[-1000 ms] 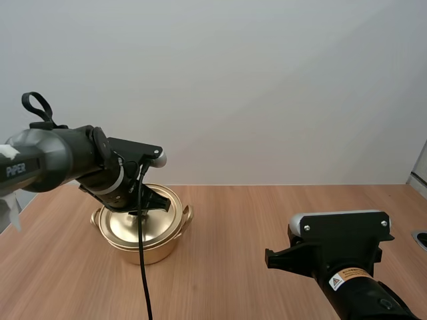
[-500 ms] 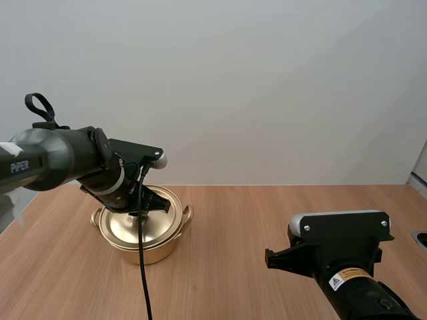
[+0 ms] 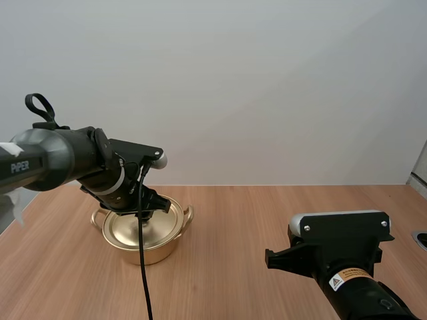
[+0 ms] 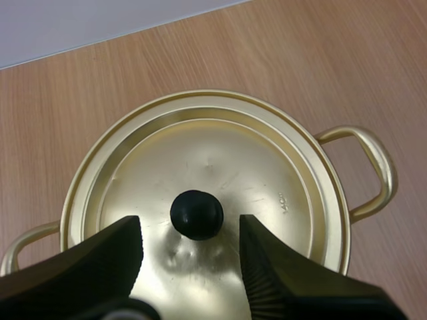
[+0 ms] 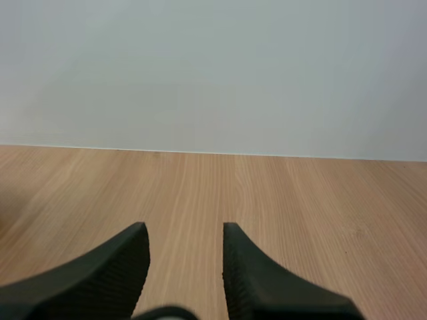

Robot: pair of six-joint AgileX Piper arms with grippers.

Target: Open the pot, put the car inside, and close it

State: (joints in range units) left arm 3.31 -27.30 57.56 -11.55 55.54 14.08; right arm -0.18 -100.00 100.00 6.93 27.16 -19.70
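A gold pot with two loop handles stands on the wooden table at the left, its lid on. My left gripper hangs just over the lid. In the left wrist view the lid carries a black knob, and my left gripper is open with one finger on each side of the knob, not touching it. My right gripper is open over bare table, with nothing between its fingers.
My right arm sits low at the near right of the table, well away from the pot. Bare wooden tabletop stretches between the pot and the right arm. A plain wall stands behind the table.
My left gripper has opened wider over the lid's knob. The pot and the right arm have not moved.
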